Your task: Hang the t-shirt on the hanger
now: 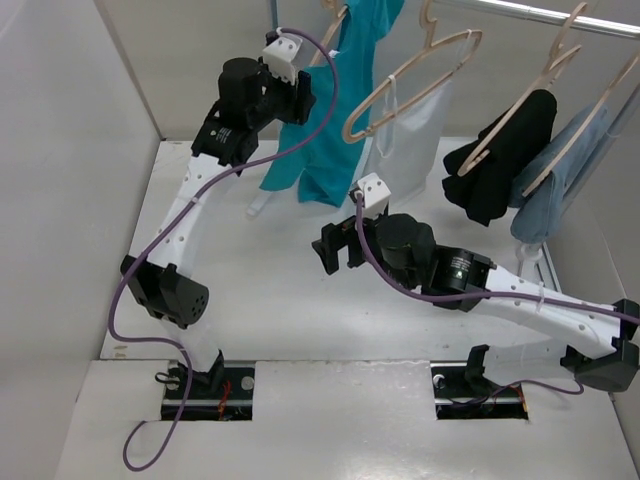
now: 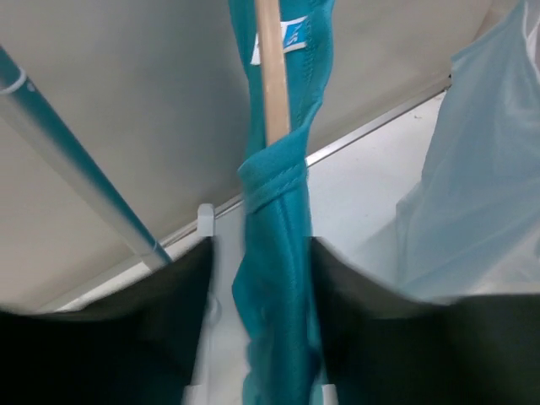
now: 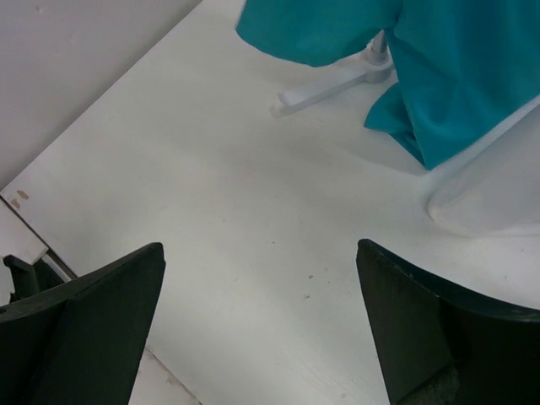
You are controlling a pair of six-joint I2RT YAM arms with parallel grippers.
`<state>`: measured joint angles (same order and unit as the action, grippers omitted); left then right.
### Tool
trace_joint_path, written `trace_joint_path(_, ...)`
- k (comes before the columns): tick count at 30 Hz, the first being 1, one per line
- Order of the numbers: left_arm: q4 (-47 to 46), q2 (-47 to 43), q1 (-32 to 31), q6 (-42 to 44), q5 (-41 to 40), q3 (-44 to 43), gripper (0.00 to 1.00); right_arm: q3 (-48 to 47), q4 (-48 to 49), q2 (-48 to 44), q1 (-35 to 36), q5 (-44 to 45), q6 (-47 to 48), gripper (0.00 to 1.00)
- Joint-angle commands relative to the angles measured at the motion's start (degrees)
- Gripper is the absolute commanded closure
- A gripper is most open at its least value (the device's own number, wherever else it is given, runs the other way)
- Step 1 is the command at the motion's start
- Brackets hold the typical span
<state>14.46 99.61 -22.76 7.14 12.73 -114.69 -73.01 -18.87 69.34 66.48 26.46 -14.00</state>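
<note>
The teal t-shirt (image 1: 330, 130) hangs from a wooden hanger (image 1: 334, 28) on the rail at the back. In the left wrist view the hanger's wooden arm (image 2: 271, 67) runs into the shirt's hemmed strap (image 2: 274, 253). My left gripper (image 1: 305, 100) is raised beside the shirt. Its jaws (image 2: 261, 246) stand partly open round the hanging cloth, which touches the right finger and is apart from the left one. My right gripper (image 1: 332, 255) is open and empty high over the table (image 3: 260, 249). The shirt's bottom edge (image 3: 456, 76) shows beyond it.
On the rail (image 1: 560, 15) hang a white translucent garment (image 1: 412, 140) on a wooden hanger (image 1: 420, 70), a black garment (image 1: 500, 160) and a light-blue one (image 1: 560, 190). A white rack foot (image 3: 329, 84) lies on the table under the shirt. Walls close the left and back.
</note>
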Motion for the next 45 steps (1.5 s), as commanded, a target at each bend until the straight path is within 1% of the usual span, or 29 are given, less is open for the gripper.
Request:
trace_joint_path(1, -2.4, -5.6, 0.2, 0.1, -0.4, 0.1, 0.48, 0.3, -1.4, -2.6, 0.5, 0.9, -1.1, 0.0)
trace_joint_path(4, -2.4, -7.1, 0.2, 0.6, -0.4, 0.1, 0.35, 1.6, -2.7, -3.9, 0.5, 0.9, -1.7, 0.0)
trace_joint_path(5, -2.4, -7.2, 0.2, 1.2, -0.4, 0.1, 0.25, 2.3, -3.5, -4.0, 0.5, 0.9, -1.7, 0.0)
trace_joint_path(6, -2.4, -7.9, 0.2, 1.2, -0.4, -0.4, 0.19, 2.3, -4.1, -4.6, 0.5, 0.9, -1.7, 0.0)
trace_joint_path(8, -2.4, -8.6, 0.2, 1.7, 0.2, -1.0, 0.0, 2.9, -5.8, -5.3, 0.5, -0.3, -1.7, 0.0)
trace_joint_path(12, -1.9, -11.5, 0.2, 1.7, -0.4, -2.1, 0.0, 6.6, -7.1, -7.9, 0.5, -3.6, -1.7, 0.0)
trace_joint_path(13, -0.9, -12.2, 0.2, 1.7, -1.2, -3.6, 0.0, 7.5, -7.1, -9.0, 0.5, -4.5, -1.7, 0.0)
trace_joint_path(14, 0.2, -13.5, 0.2, 1.7, -2.8, -3.6, 0.0, 8.4, -8.4, -9.6, 0.5, -6.2, -2.3, 0.0)
trace_joint_path(16, 1.4, -15.4, 0.2, 2.4, -5.7, -3.7, 0.0, 11.0, -10.5, -11.2, 0.5, -6.2, -5.1, 0.0)
trace_joint_path(18, 1.9, -19.8, 1.0, 2.4, -10.3, -1.4, 0.0, 13.4, -13.6, -12.9, 0.5, -5.1, -8.4, 0.0)
trace_joint_path(19, 1.9, -21.5, 2.2, 1.2, -11.6, 0.2, 0.0, 16.5, -14.3, -14.0, 0.5, -4.5, -10.0, 0.0)
trace_joint_path(20, 1.9, -23.3, 3.4, -1.2, -13.4, 4.7, 0.0, 18.2, -14.9, -17.0, 0.5, -3.8, -14.1, 0.0)
trace_joint_path(21, 1.2, -27.0, 6.6, -2.6, -17.4, 7.7, 0.0, 20.1, -15.4, -18.8, 0.5, -1.9, -16.4, 0.0)
trace_joint_path(22, 0.6, -28.8, 8.6, -3.8, -18.6, 11.2, 0.0, 22.1, -16.6, -20.6, 0.5, -0.7, -18.9, 0.0)
trace_joint_path(23, 0.6, -30.7, 10.8, -4.5, -19.1, 19.5, 0.0, 26.1, -17.7, -22.7, 0.5, 0.7, -22.1, 0.0)
trace_joint_path(24, -1.1, -34.7, 15.5, -5.7, -19.8, 24.4, 0.0, 29.9, -20.6, -27.0, 0.5, 3.3, -29.1, 0.0)
trace_joint_path(25, -1.9, -36.8, 17.7, -6.5, -19.8, 29.4, 0.0, 29.9, -22.5, -29.4, 0.5, 4.4, -32.9, 0.0)
trace_joint_path(26, -2.4, -38.8, 19.7, -7.0, -20.5, 34.3, 0.0, 33.2, -24.4, -31.9, 0.5, 5.4, -36.6, 0.0)
trace_joint_path(27, -2.4, -40.8, 21.3, -7.0, -20.5, 43.5, 0.0, 34.7, -26.5, -37.2, 0.5, 6.3, -43.0, 0.0)
trace_joint_path(28, -2.4, -43.9, 23.4, -7.7, -21.2, 47.3, 0.0, 36.0, -30.2, -40.0, 0.5, 6.8, -45.1, 0.0)
trace_joint_path(29, -1.2, -44.7, 23.5, -8.4, -22.3, 50.1, 0.0, 37.1, -31.9, -42.9, 0.5, 7.5, -46.6, 0.0)
trace_joint_path(30, 0.3, -44.7, 23.5, -9.2, -23.6, 53.6, 0.0, 38.5, -33.6, -48.4, 0.5, 7.5, -48.0, 0.0)
trace_joint_path(33, 2.5, -44.7, 23.5, -12.4, -27.0, 58.5, 0.0, 39.1, -40.0, -55.7, 0.5, 7.5, -50.1, 0.0)
trace_joint_path(34, 2.5, -45.5, 24.1, -12.4, -27.0, 61.9, 0.0, 38.6, -41.3, -59.4, 0.5, 7.5, -50.1, 0.0)
trace_joint_path(36, 1.3, -46.6, 25.3, -12.4, -25.9, 63.9, 0.0, 38.6, -43.1, -62.2, 0.5, 6.8, -51.0, 0.0)
trace_joint_path(38, 1.3, -46.6, 25.3, -12.4, -25.0, 64.5, 0.0, 38.6, -42.3, -63.7, 0.5, 6.1, -49.4, 0.0)
trace_joint_path(40, 1.3, -46.6, 25.3, -12.4, -22.5, 64.5, 0.0, 38.6, -42.3, -62.9, 0.5, 6.1, -48.8, 0.0)
trace_joint_path(42, 1.3, -46.6, 25.3, -12.4, -19.5, 64.0, 0.0, 38.0, -42.3, -59.8, 0.5, 6.1, -48.3, 0.0)
trace_joint_path(45, 1.3, -46.6, 25.3, -12.9, -18.0, 64.5, 0.0, 36.3, -42.3, -53.8, 0.5, 7.3, -47.8, 0.0)
